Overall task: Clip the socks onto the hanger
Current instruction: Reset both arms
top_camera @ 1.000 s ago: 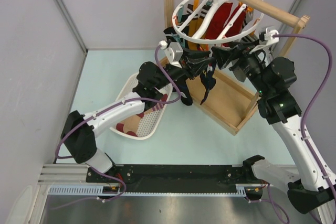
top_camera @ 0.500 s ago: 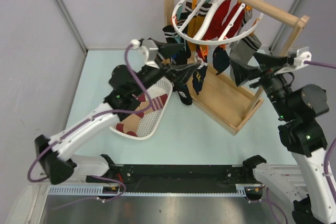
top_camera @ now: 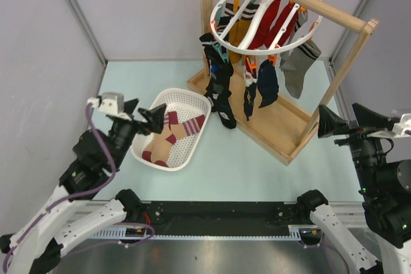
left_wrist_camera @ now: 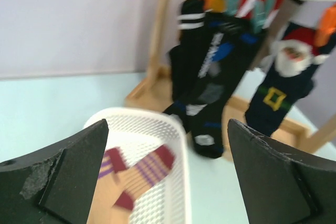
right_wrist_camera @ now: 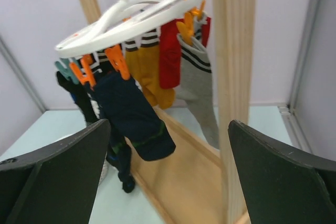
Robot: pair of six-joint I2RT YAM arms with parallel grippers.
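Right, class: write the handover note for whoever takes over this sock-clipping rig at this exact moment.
Left end effector: open, empty, at the left edge of the white basket, facing it.
Right end effector: open, empty, to the right of the wooden rack.
Done: many clipped socks hang from the hanger.
Left: two striped tan socks lie in the basket and likely need clipping on.
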